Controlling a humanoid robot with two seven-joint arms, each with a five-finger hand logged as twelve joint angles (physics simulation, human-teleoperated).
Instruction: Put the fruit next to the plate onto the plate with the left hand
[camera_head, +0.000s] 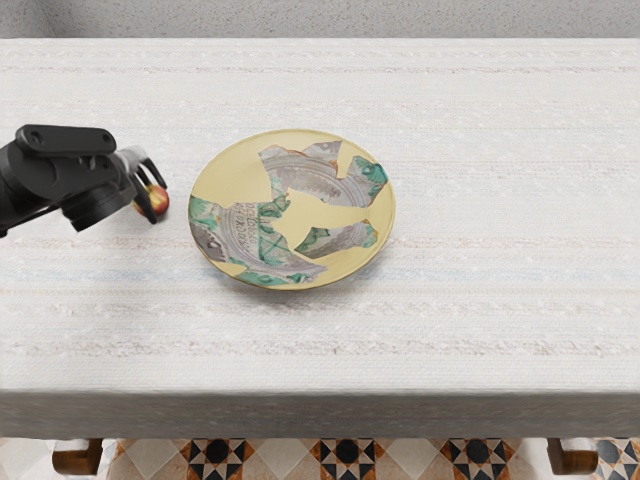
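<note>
Pale woven cloth covers the whole tabletop (480, 330), running edge to edge across the head view, with a strip of patterned tiled floor (345, 458) showing below its front edge. Near the middle, a little to the left, sits the plate (225, 170), round and mustard yellow, with broken grey and green patches across its face. My left arm (30, 180) comes in from the left edge, dark and chunky, ending in my left hand (100, 190) just to the left of the plate. The fruit (157, 200), small and round, red with a yellow blush, lies beside the plate's left rim, apart from it and not on it. My fingers (147, 160) are curled closely around the fruit, one above and one below, with its red side showing between them. I cannot tell whether it has left the cloth.
</note>
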